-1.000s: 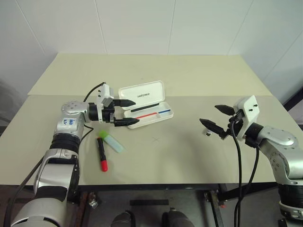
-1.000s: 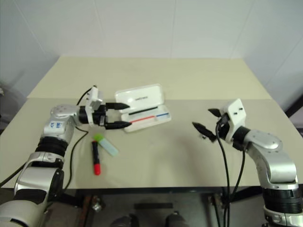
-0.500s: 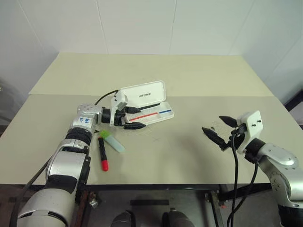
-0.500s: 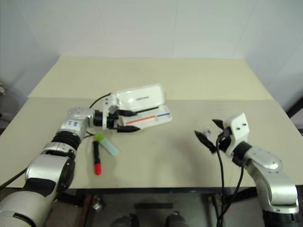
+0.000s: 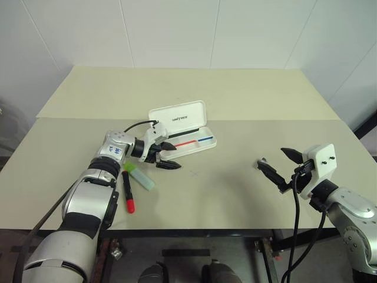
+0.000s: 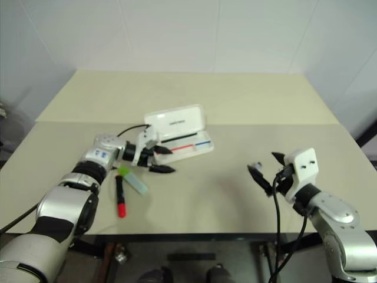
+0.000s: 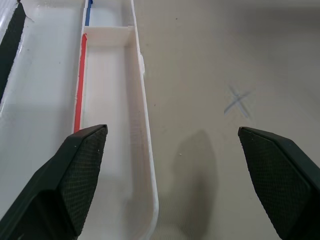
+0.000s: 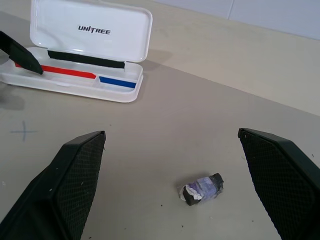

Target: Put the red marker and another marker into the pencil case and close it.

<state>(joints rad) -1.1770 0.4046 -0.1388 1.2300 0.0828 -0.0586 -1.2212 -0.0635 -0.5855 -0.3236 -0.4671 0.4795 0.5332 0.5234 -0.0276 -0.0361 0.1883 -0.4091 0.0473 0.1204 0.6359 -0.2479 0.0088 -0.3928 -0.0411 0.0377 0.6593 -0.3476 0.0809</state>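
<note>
Red-ended, black-barrelled thick marker (image 5: 127,190) lies lower left on the tabletop (image 5: 235,177), so swing your spread, empty left hand (image 5: 166,155) back from the open white case (image 5: 179,127) and pinch mid-barrel.

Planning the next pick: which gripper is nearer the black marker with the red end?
Left. The left gripper hovers some way from the black red-ended marker, by the case; the right gripper hangs far across the table.

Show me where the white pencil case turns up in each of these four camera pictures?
Left eye view: the pencil case lies open, left of centre.
Right eye view: pencil case left of centre again.
Left wrist view: its tray wall runs along the left gripper.
Right wrist view: it lies far beyond the right gripper.
Shared landmark: the red-and-blue stick in the tray.
</note>
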